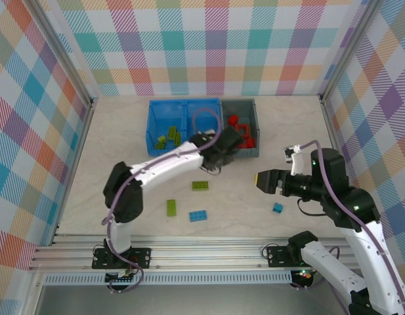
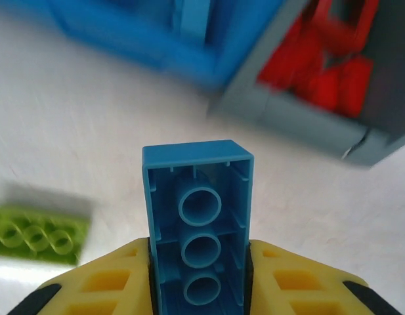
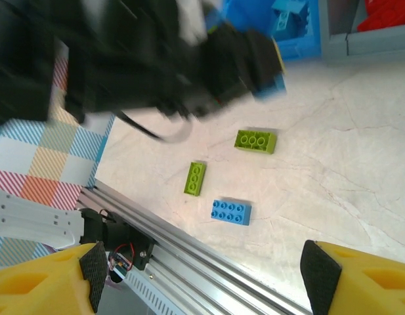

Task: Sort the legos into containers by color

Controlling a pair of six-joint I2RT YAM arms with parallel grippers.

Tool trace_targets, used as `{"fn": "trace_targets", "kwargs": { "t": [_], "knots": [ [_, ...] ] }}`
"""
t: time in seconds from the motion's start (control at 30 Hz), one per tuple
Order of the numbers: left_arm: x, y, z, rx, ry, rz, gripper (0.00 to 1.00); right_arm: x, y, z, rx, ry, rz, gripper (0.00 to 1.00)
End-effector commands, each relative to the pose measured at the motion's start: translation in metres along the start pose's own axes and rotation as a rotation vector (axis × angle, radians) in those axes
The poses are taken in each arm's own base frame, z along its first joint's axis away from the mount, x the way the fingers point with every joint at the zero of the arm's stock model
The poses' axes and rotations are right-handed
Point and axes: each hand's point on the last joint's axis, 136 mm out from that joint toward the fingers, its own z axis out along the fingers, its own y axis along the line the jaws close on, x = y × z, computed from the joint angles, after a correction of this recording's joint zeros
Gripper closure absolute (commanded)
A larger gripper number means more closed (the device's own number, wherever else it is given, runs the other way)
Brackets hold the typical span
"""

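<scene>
Left arm (image 1: pixel 164 166) stretches forward, its tool (image 2: pixel 199 266) pinching a blue brick (image 2: pixel 197 210).

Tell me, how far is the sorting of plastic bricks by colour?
Done: red bricks lie in the dark grey plastic bin, lime green bricks in the left compartment of the blue plastic bin. In hand: the left gripper holds a light blue brick. Left: a wide green brick, a narrow green brick, a larger blue brick, a small blue brick.
</scene>
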Motion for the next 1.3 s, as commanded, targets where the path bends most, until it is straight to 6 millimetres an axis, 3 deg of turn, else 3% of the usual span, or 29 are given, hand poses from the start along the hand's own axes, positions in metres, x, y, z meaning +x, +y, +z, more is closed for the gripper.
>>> {"fn": "trace_targets", "kwargs": {
  "t": [0.0,0.1,0.33,0.57,0.67,0.83,1.03,1.13,1.27],
  "knots": [
    [-0.048,0.012,0.015,-0.024,-0.021,0.142,0.68,-0.011,0.007,0.022,-0.069,-0.006,-0.014,0.22],
    [-0.084,0.008,0.041,-0.018,-0.036,0.202,0.68,-0.024,0.014,0.037,-0.042,-0.046,-0.108,0.23],
    [-0.142,-0.011,0.094,0.062,-0.032,0.219,0.68,-0.039,0.038,0.095,0.067,-0.097,-0.303,0.27],
    [-0.157,-0.009,0.145,0.066,0.007,0.200,0.58,-0.035,0.046,0.118,0.058,-0.085,-0.304,0.27],
    [-0.156,-0.002,0.153,0.059,0.035,0.183,0.47,-0.028,0.041,0.121,0.066,-0.070,-0.293,0.27],
    [-0.164,-0.016,0.118,0.113,0.013,0.180,0.37,-0.019,0.030,0.121,0.094,-0.049,-0.291,0.26],
    [-0.175,-0.032,0.042,0.188,-0.045,0.173,0.36,0.000,0.003,0.129,0.197,0.034,-0.274,0.26],
    [-0.177,-0.030,-0.007,0.223,-0.099,0.163,0.35,0.017,-0.012,0.130,0.277,0.098,-0.254,0.26],
    [-0.156,-0.006,-0.061,0.263,-0.128,0.149,0.34,0.043,-0.017,0.130,0.319,0.157,-0.273,0.26]
  ]
}}
